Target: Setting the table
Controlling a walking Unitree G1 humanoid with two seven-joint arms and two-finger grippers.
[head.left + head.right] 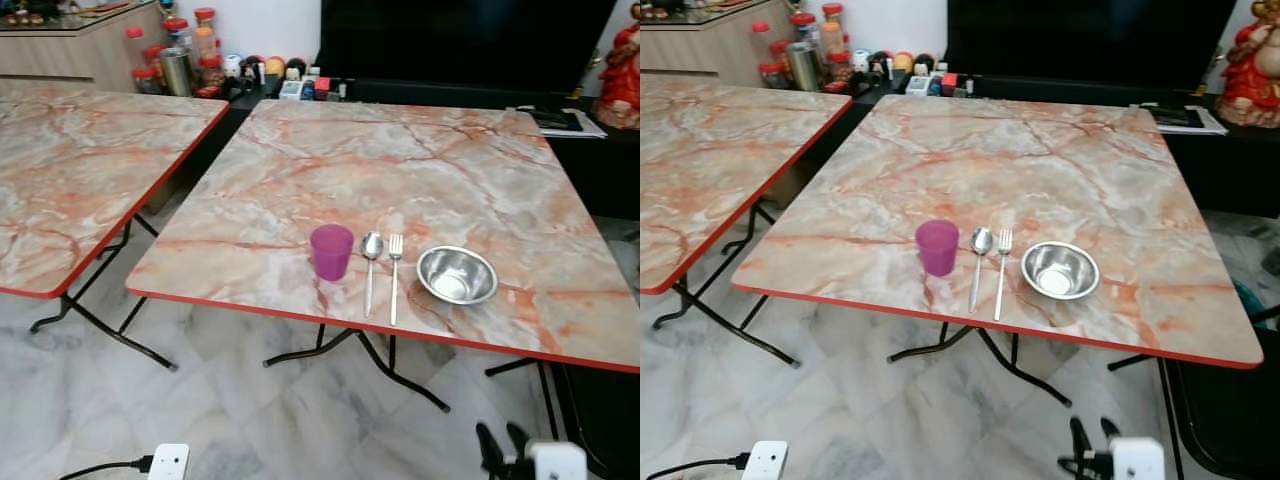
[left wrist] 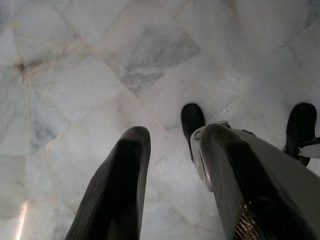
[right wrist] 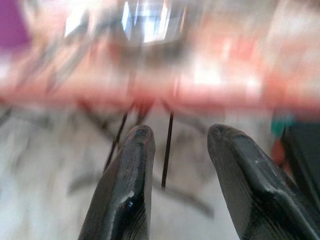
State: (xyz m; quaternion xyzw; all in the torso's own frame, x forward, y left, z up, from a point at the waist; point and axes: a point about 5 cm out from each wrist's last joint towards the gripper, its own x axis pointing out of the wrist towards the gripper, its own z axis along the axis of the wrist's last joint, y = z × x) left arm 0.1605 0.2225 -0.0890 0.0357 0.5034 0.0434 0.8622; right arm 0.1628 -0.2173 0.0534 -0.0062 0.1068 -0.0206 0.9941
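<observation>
Right gripper (image 3: 177, 150) hangs low before the table (image 1: 420, 160), fingers spread, empty; left gripper (image 2: 170, 165) likewise over floor. Cup (image 1: 331, 251), spoon (image 1: 371, 268), fork (image 1: 395, 275), bowl (image 1: 457, 275) crowd the near edge: a careless reach risks knocking them off

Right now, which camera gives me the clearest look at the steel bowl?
The left eye view: the steel bowl sits sharp and unobstructed near the table's front edge, right of the fork. The right eye view matches it. The right wrist view shows a blurred glint; the left wrist view faces floor.
</observation>
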